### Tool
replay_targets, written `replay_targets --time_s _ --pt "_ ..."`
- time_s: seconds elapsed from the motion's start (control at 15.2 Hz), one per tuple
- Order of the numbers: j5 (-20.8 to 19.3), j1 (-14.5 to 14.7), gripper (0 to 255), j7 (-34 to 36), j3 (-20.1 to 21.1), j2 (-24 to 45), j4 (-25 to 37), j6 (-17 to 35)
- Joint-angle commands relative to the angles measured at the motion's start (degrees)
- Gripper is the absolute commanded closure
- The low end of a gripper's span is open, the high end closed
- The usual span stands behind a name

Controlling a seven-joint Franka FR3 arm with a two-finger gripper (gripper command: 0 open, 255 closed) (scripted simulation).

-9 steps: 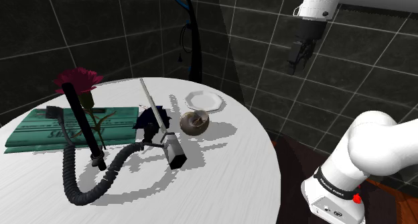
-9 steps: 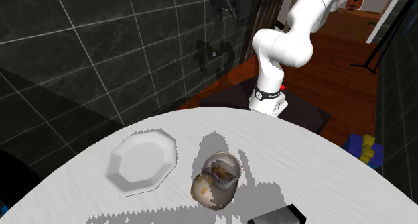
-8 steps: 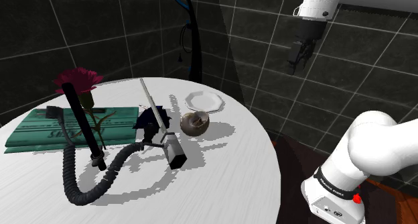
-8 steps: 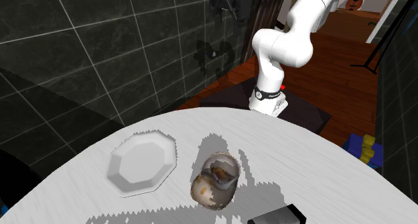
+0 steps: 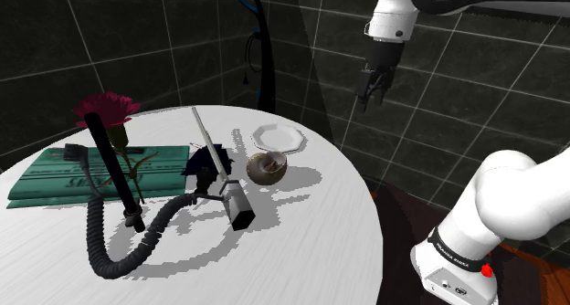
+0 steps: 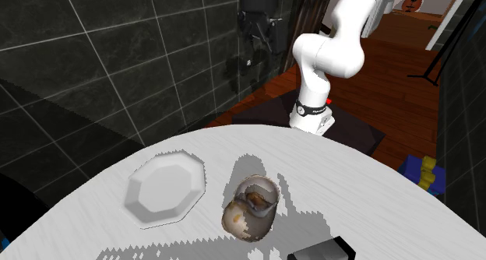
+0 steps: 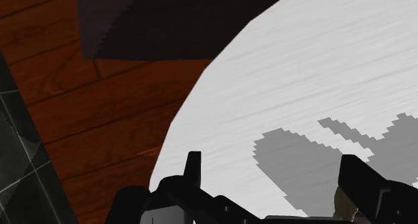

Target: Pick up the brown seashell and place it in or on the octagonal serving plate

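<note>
Glossy white arm (image 5: 511, 203) of rounded segments, dark joints, a black band (image 5: 454, 247) with small pale lettering, red button (image 5: 486, 269), all-black pincer (image 5: 369, 95)

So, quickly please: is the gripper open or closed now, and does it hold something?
Gripper: open, fingers apart, holding nothing.

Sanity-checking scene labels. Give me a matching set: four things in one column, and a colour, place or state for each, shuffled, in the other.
1 seashell
2 octagonal plate
3 gripper
4 flower

A white, nothing on it
B up in the air, fingers apart
C brown, lying on the table beside the plate
D dark red, by the green book

Pairs: 1-C, 2-A, 3-B, 4-D
</note>
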Motion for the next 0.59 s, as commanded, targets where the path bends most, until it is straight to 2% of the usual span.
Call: replay_targets --time_s 0.0,0.53 --pt "0.9 0.6 0 1.4 1.4 4.3 1.0 3.4" --pt "2.6 2.6 0 6.5 6.3 19.3 7.4 11.9"
